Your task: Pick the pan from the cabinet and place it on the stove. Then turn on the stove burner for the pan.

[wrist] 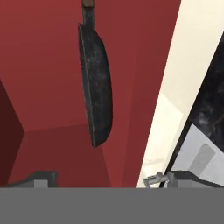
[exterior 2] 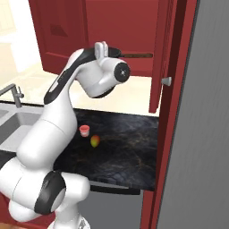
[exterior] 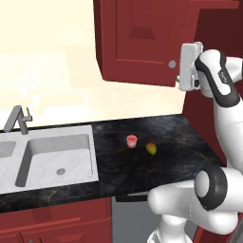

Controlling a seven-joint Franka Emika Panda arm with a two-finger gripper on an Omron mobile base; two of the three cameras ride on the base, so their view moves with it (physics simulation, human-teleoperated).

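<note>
The pan (wrist: 97,87) lies on the floor of the open dark red cabinet (exterior 2: 117,22). The rolled hand view shows it edge-on, with its brown handle (wrist: 87,3) at the top edge. In the right base view its dark rim (exterior 2: 115,51) and handle (exterior 2: 137,55) stick out past the hand. My gripper (exterior 2: 102,46) is raised to the cabinet's shelf level, just short of the pan. It is open, with nothing between its fingers (wrist: 43,177). From the left base view the gripper (exterior: 184,71) sits beside the cabinet (exterior: 137,38) door's knob. The stove and its burner are out of view.
An opened cabinet door (exterior 2: 160,53) with a silver knob (exterior 2: 166,81) hangs to the right of the hand. Below, the black counter (exterior: 166,137) carries a small red cup (exterior: 131,141) and a yellow-red fruit (exterior: 151,148). A steel sink (exterior: 57,156) with faucet (exterior: 18,118) lies left; a tall grey panel (exterior 2: 201,134) stands right.
</note>
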